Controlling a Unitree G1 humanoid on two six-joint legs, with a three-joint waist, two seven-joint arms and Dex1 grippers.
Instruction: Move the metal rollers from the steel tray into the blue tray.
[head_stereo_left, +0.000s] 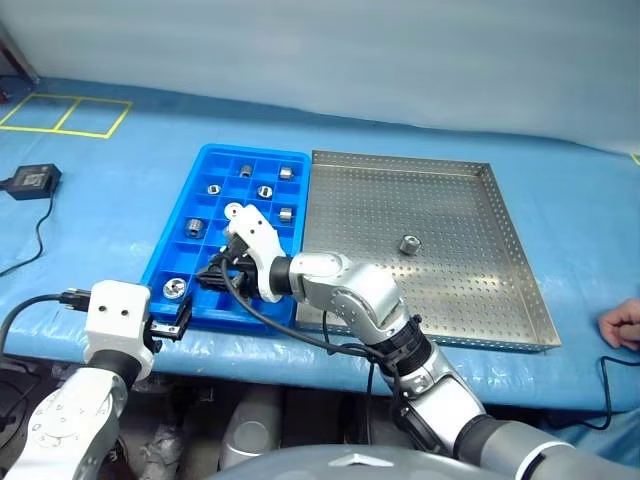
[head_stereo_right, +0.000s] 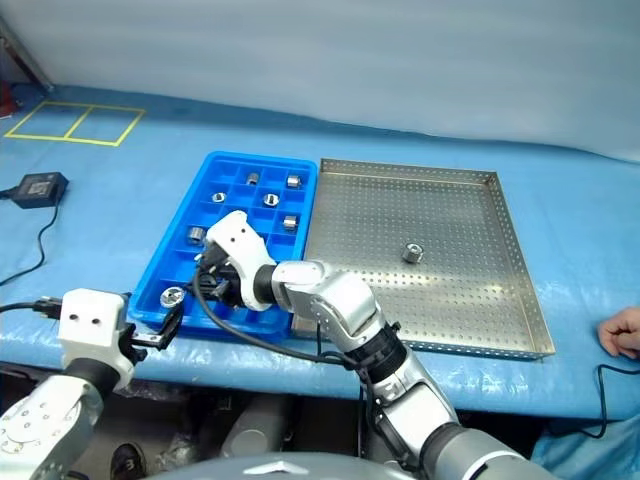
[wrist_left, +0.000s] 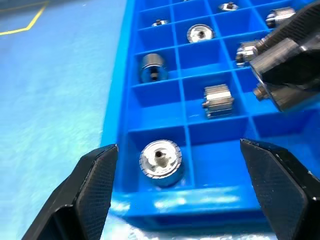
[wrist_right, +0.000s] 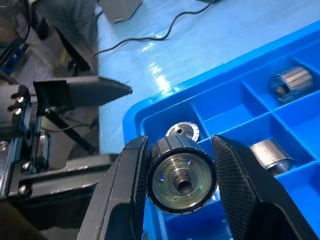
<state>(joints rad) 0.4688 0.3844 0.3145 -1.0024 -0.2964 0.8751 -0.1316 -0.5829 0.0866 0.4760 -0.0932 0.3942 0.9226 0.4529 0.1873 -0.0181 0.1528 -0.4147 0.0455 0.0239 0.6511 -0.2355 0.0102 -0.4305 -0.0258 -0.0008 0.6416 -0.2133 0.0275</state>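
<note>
A light-blue covered tabletop (head_stereo_left: 110, 210) carries the large perforated steel tray (head_stereo_left: 470, 290) and, touching its left rim, the bright blue gridded plastic tray (head_stereo_left: 165, 250). One small shiny metal roller (head_stereo_left: 409, 243) is left on the steel floor; several others sit in blue compartments. The right gripper (wrist_right: 180, 185) hangs over the blue tray's near-left corner, fingers clamped on a ribbed roller (wrist_right: 181, 181) by its round wall. The left gripper (wrist_left: 180, 200) stands spread, empty, just beside that corner. The rollers look dense, rigid and slick, best pinched across the ribbed side.

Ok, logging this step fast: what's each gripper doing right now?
Left gripper: open, empty, at the blue tray's near corner.
Right gripper: shut on a metal roller over the blue tray.
</note>
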